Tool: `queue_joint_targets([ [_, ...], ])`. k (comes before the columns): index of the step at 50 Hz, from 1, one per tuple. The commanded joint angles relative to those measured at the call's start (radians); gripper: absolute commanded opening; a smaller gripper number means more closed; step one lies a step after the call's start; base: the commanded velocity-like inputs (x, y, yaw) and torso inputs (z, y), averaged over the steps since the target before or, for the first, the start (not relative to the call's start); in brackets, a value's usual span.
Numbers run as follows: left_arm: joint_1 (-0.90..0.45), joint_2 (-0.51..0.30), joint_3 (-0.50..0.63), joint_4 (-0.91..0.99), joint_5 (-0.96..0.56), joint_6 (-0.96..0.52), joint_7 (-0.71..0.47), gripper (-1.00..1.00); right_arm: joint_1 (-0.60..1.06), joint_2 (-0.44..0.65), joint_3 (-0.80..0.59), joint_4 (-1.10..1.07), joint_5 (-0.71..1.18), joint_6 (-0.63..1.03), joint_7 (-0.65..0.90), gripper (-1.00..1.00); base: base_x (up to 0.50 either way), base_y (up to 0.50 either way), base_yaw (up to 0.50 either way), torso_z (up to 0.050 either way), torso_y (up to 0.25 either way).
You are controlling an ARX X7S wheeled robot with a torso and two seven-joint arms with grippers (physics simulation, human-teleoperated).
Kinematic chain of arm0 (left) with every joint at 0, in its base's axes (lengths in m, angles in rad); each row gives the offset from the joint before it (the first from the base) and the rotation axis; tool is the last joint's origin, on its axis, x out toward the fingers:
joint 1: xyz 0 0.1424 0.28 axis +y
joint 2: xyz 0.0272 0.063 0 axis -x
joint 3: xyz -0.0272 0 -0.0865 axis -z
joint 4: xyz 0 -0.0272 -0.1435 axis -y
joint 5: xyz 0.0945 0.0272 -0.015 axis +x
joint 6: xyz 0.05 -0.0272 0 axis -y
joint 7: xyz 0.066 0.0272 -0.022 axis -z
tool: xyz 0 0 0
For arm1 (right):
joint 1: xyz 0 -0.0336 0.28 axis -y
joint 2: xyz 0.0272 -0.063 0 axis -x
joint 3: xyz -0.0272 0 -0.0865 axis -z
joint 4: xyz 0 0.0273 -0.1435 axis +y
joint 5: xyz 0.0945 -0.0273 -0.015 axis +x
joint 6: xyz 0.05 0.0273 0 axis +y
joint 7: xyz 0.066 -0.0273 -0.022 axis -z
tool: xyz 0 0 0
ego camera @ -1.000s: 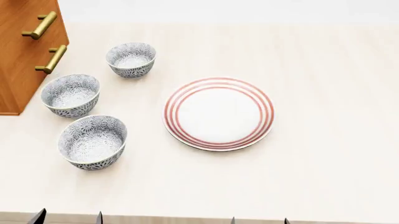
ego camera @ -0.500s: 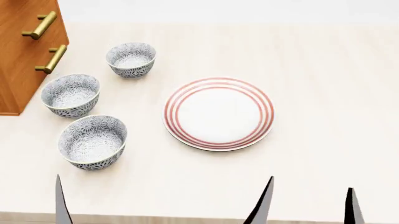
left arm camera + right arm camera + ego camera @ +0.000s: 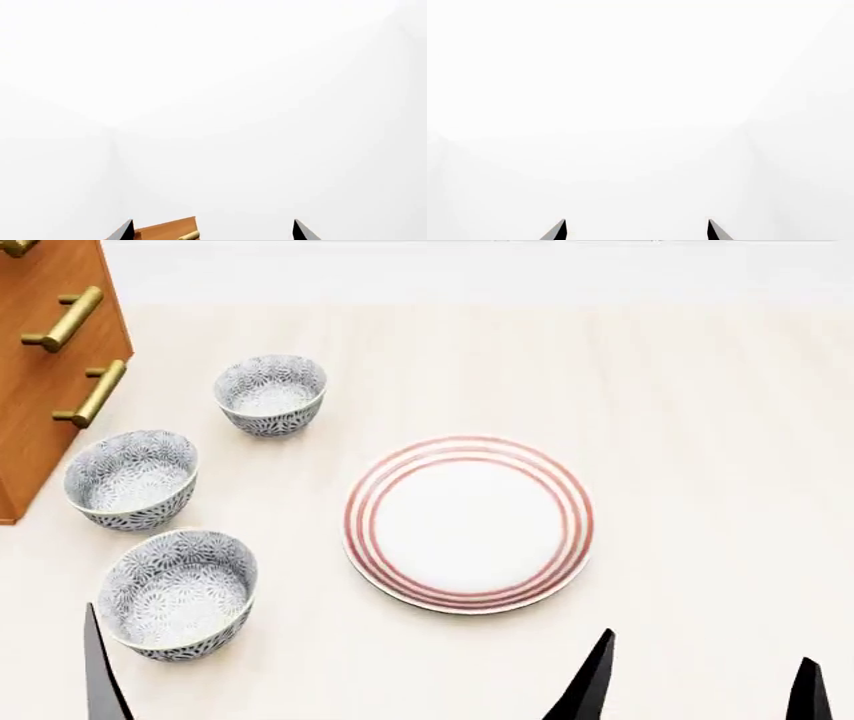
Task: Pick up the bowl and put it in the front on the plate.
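Three white bowls with grey-blue floral pattern stand in a curved row at the left of the head view. The bowl [image 3: 178, 592] nearest the front is the lowest, with a middle one [image 3: 131, 478] and a far one [image 3: 271, 392] behind it. The plate [image 3: 469, 523], white with red rings, lies to their right with nothing on it. My left gripper [image 3: 213, 231] is open; one finger [image 3: 104, 675] shows just left of the front bowl, apart from it. My right gripper [image 3: 697, 688] is open and empty, in front of the plate.
A wooden cabinet [image 3: 40, 370] with brass handles stands at the far left beside the bowls; its top corner [image 3: 167, 230] shows between my left fingers. The pale tabletop [image 3: 707, 420] extends right of the plate. Both wrist views look at white walls.
Bowls, plate and cabinet have shifted down in the head view. The dark fingers of both grippers have risen further into view from the bottom edge. No object has been touched.
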Motion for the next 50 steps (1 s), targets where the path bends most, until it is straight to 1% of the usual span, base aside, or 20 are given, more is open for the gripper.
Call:
queue_joint_targets([
  [1,-0.001,-0.009,0.009,0.004,0.005,-0.008,-0.011,1.0,-0.004,0.017,-0.02,-0.003,-0.001,-0.009,0.013,1.0,0.5,0.0,0.0,0.0,0.0],
  [50,-0.001,-0.04,0.046,0.012,0.011,-0.024,-0.051,1.0,-0.002,0.06,-0.061,-0.007,-0.009,-0.006,0.058,1.0,0.5,0.0,0.0,0.0,0.0],
])
